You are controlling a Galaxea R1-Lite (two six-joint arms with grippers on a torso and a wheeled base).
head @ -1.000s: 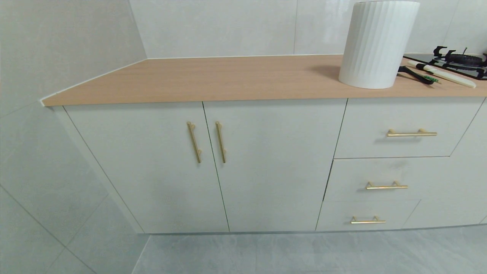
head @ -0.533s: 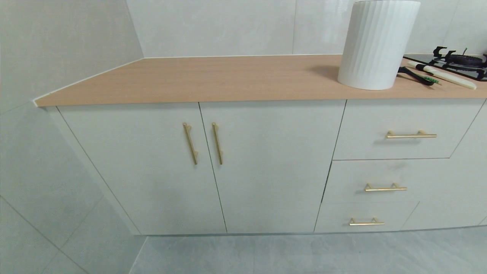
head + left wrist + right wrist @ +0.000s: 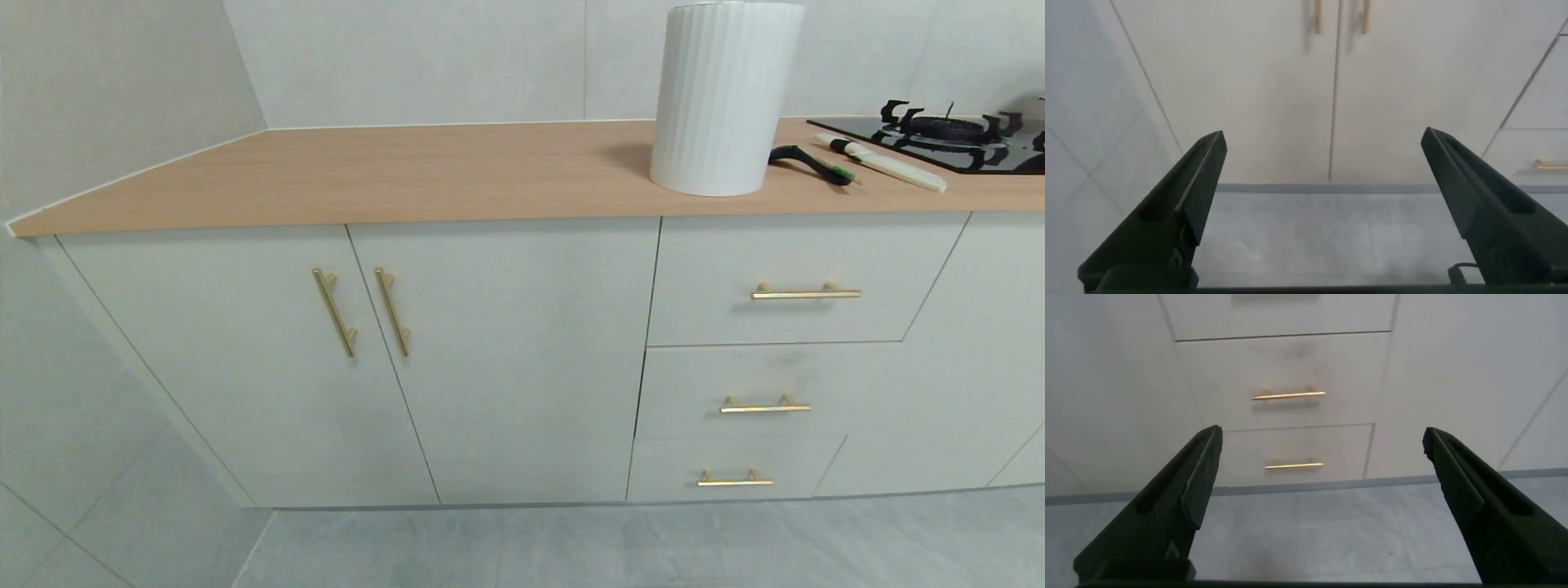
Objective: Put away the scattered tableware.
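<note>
1. left gripper (image 3: 1323, 139): fingers were spread wide, low in front of the double cabinet doors (image 3: 1331, 82).
2. right gripper (image 3: 1321, 434): fingers were spread wide, facing the lower drawers (image 3: 1290, 396).
3. tableware: a black-handled utensil (image 3: 808, 163) and a pale long utensil (image 3: 886, 165) lay on the bench (image 3: 408, 171), just beside the white ribbed container (image 3: 722, 98) and near the hob (image 3: 947, 135).

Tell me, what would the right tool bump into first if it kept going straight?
Probably the middle drawer or bottom drawer: the right tool, open, faces them with nothing between. Depth is unclear, so it might reach the floor first.
</note>
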